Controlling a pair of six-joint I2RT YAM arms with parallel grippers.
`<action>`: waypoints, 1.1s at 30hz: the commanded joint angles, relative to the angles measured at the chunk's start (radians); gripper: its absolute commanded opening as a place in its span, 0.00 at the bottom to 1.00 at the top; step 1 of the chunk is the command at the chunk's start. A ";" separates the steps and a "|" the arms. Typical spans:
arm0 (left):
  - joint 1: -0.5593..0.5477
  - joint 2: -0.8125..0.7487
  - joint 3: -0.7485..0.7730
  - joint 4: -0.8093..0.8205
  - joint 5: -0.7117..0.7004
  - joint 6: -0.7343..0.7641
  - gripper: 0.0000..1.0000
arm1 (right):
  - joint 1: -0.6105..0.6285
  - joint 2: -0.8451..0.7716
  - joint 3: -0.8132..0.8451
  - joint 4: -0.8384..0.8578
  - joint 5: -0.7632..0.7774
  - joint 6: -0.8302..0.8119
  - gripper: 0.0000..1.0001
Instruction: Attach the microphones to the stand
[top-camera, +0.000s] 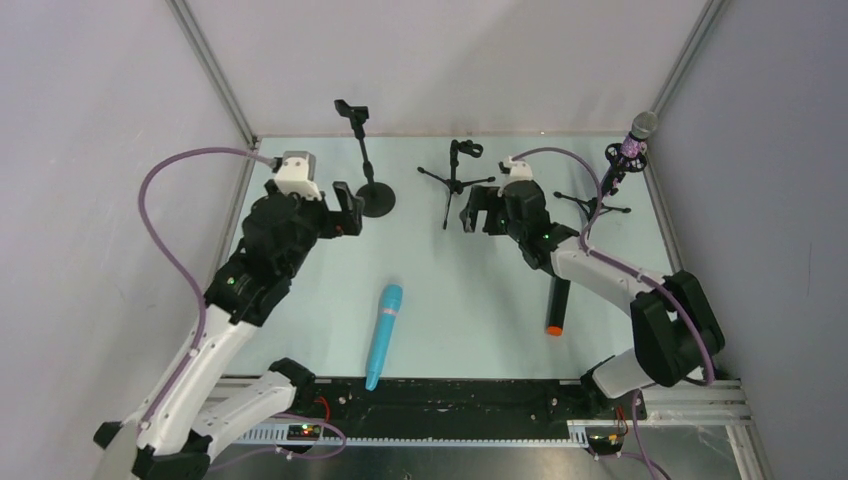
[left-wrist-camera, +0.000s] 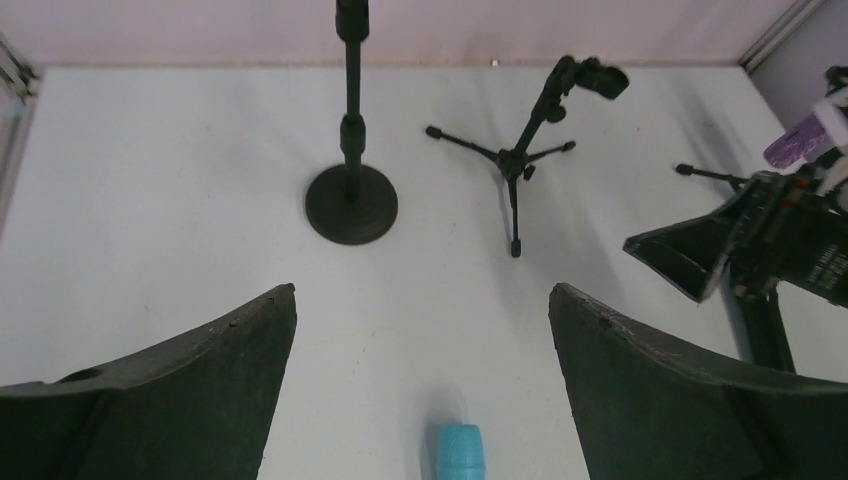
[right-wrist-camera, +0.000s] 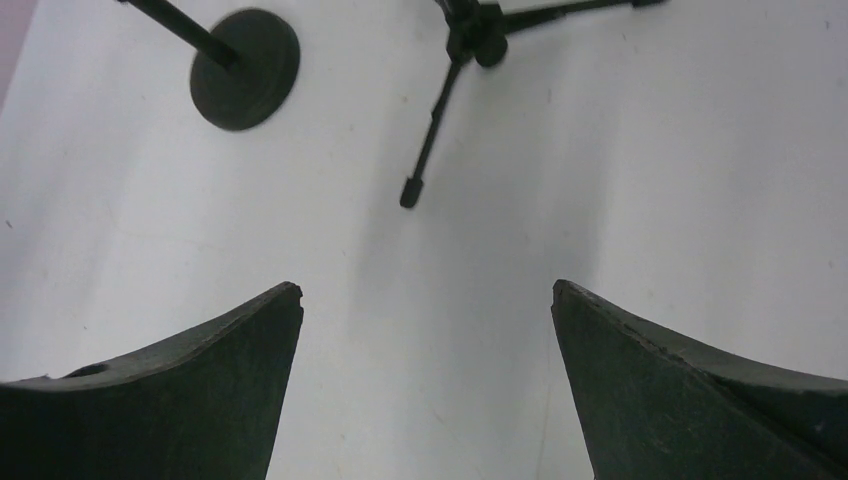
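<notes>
**Both pincers wide open and empty over the mic table**

Left gripper (top-camera: 354, 210) hangs above the table's (top-camera: 450, 300) left half with its jaws spread wide and nothing between them. In the left wrist view the two dark fingers (left-wrist-camera: 200, 370) frame bare white surface. The head end of the turquoise microphone (left-wrist-camera: 459, 452) pokes in at the bottom edge between them, not touched.

Right gripper (top-camera: 474, 213) hovers near the table's middle, towards the far side. It is also fully spread and holds nothing (its wrist view shows only tabletop between the fingers (right-wrist-camera: 660, 380)).

Just beyond the left gripper stands the round-base stand (top-camera: 365, 160), upright, with its clip empty. Close to the right gripper, on its far side, is the middle tripod stand (top-camera: 455, 180), clip also empty.

Further out, at the far right corner, the right tripod stand (top-camera: 605, 195) carries the purple microphone (top-camera: 634, 140) in its clip, tilted, mesh head up.

Two mics lie flat on the table. The turquoise one is at front centre-left, reaching the near edge. The black microphone (top-camera: 557, 305) lies to the right, its upper part hidden under the right arm and its orange end pointing to the near edge. The two are well apart.
</notes>
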 joint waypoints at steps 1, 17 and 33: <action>-0.004 -0.083 0.034 0.043 -0.027 0.073 1.00 | 0.003 0.065 0.116 0.063 -0.020 -0.049 1.00; -0.004 -0.259 -0.179 0.057 -0.141 0.160 1.00 | -0.043 0.256 0.388 0.113 -0.029 -0.064 0.90; -0.004 -0.268 -0.318 0.052 -0.130 0.203 1.00 | -0.184 0.388 0.629 0.065 -0.246 -0.192 0.90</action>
